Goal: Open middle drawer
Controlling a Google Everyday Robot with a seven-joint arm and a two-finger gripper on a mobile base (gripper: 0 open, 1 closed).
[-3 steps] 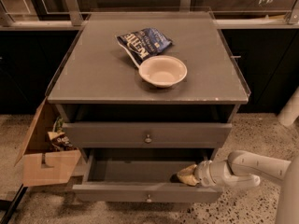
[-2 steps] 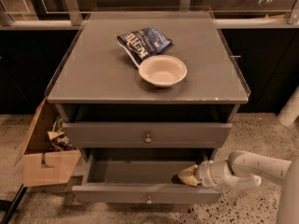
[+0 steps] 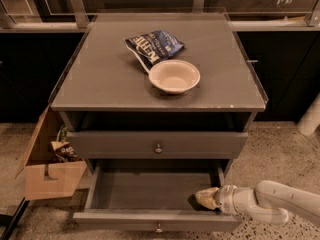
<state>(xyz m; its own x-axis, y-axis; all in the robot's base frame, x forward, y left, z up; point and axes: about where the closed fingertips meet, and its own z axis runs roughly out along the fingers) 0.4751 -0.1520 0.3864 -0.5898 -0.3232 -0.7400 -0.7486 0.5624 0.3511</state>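
The middle drawer (image 3: 150, 189) of the grey cabinet is pulled out towards me, showing its plain grey inside. Its flat front has a small round knob (image 3: 159, 229) at the centre, near the bottom edge of the view. My gripper (image 3: 205, 198) reaches in from the right on a white arm. Its tan tip is inside the drawer at the front right corner, just behind the drawer front. The drawer above (image 3: 158, 145) is pushed in, with its own knob at the centre.
On the cabinet top (image 3: 100, 79) lie a blue chip bag (image 3: 152, 45) and a white bowl (image 3: 174, 76). An open cardboard box (image 3: 47, 171) with scraps stands on the floor at the left. Dark counters run behind the cabinet.
The middle drawer has slid a little further out towards me, and my gripper has moved the same way with it.
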